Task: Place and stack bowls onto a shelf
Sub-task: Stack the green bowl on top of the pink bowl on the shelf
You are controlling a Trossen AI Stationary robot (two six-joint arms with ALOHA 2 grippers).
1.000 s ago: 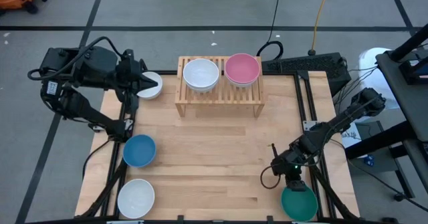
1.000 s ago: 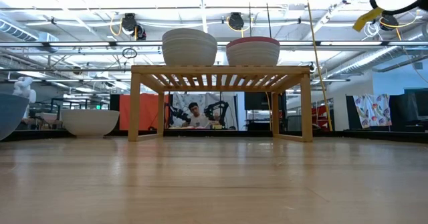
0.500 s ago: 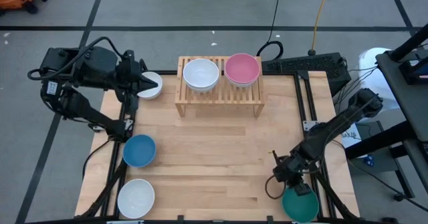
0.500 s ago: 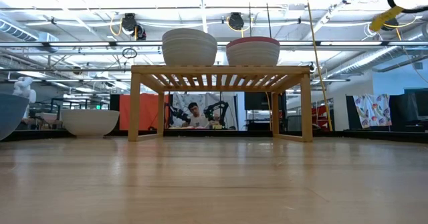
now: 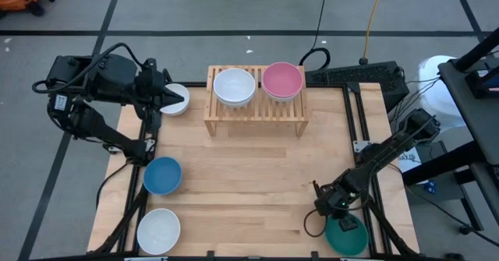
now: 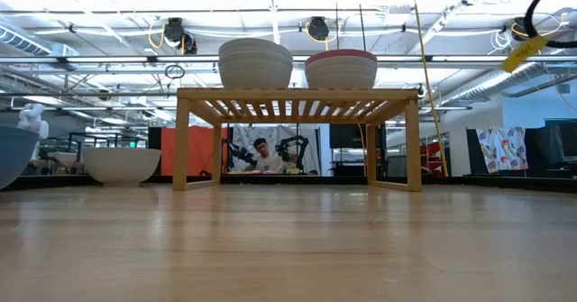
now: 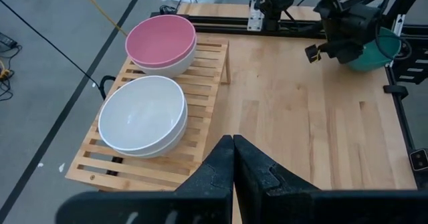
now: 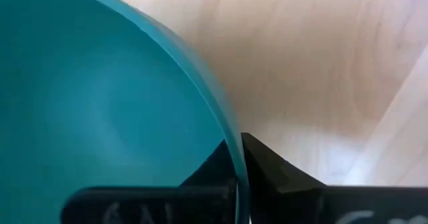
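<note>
We are noting the right gripper (image 5: 337,214) pinching the rim of the dark green bowl (image 5: 348,237) at the table's near right corner, fingers closed across its wall. The left gripper (image 5: 165,96), jaws closed and empty, is waiting beside the shelf (image 5: 255,114).

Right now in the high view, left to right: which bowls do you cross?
White bowl at the front edge → blue bowl → white bowl under the left hand → white bowl on the shelf → pink bowl → green bowl.
</note>
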